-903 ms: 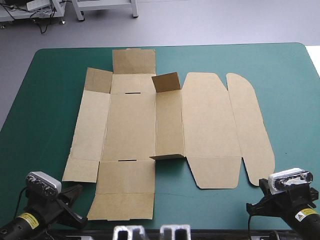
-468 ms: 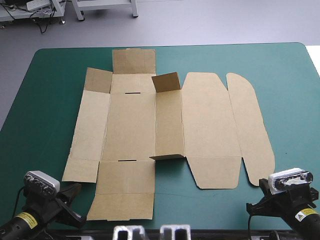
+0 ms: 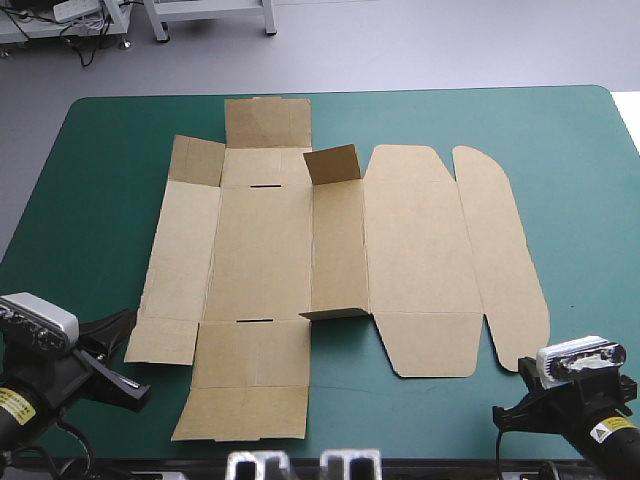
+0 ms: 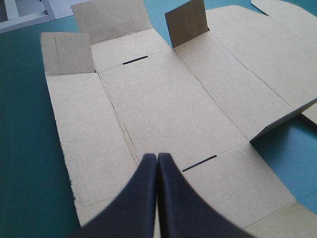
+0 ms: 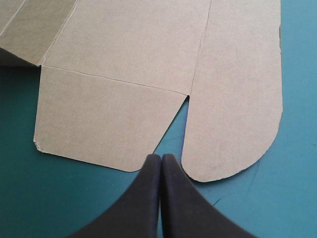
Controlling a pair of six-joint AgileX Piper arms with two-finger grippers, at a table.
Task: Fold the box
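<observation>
The brown box (image 3: 270, 250) lies spread flat on the teal-green cover, its lid panels (image 3: 420, 250) toward the right. Two small flaps stand up: one at the far side (image 3: 332, 163), one at the near side (image 3: 335, 313). My left gripper (image 3: 120, 355) is shut, empty, by the box's near left corner; its tip (image 4: 157, 156) points over the base panel close to a slot (image 4: 199, 163). My right gripper (image 3: 512, 392) is shut and empty off the near right corner. Its tip (image 5: 161, 156) sits just short of the notch between the lid's side flap (image 5: 104, 119) and the rounded flap (image 5: 237, 114).
Bare teal-green cover (image 3: 90, 190) runs along the left, right and near sides of the box. The far flap (image 3: 266, 122) of the box reaches close to the table's far edge.
My left arm has swung leftward and farther from the near edge, now beside the box's near left flap. The right arm and the box have not moved.
</observation>
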